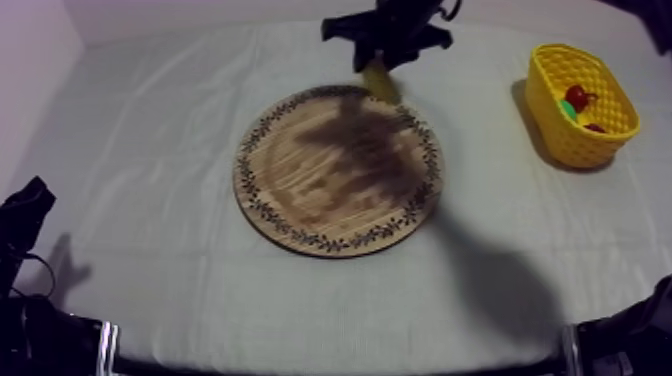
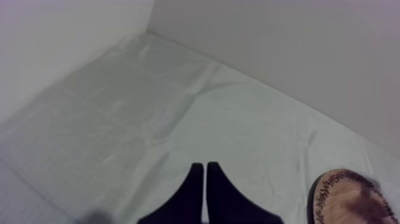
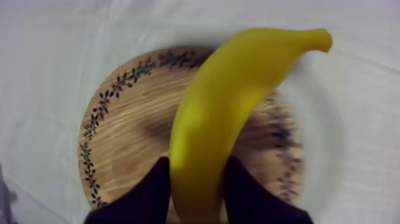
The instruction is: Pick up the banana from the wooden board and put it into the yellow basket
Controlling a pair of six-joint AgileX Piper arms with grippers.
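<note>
Table: a grey-white cloth (image 1: 150, 200) covers the whole top, with a few soft creases.
Board: the round wooden board (image 1: 338, 170) lies flat near the middle of the table. It has a leafy pattern round its rim and a dark shadow across its bare face.
Basket: the yellow basket (image 1: 570, 140) stands at the right side of the table, well apart from the board.
Right gripper: the right gripper (image 3: 196, 179) is in the air at the far edge of the board. Its two black fingers are closed round the lower part of the banana, one on each side.
Left gripper: the left gripper (image 2: 205, 179) sits low at the left side of the table, over bare cloth. Its fingers are pressed together in a narrow wedge and hold nothing. The board's rim is off to one side of it.
Banana: the banana (image 3: 238, 95) is off the board and held above its far rim. It is not in the basket, and its free end points away from the fingers.
Fruit in the basket: a small red fruit (image 1: 576, 97) lies inside. Next to it is something green that I cannot make out.
</note>
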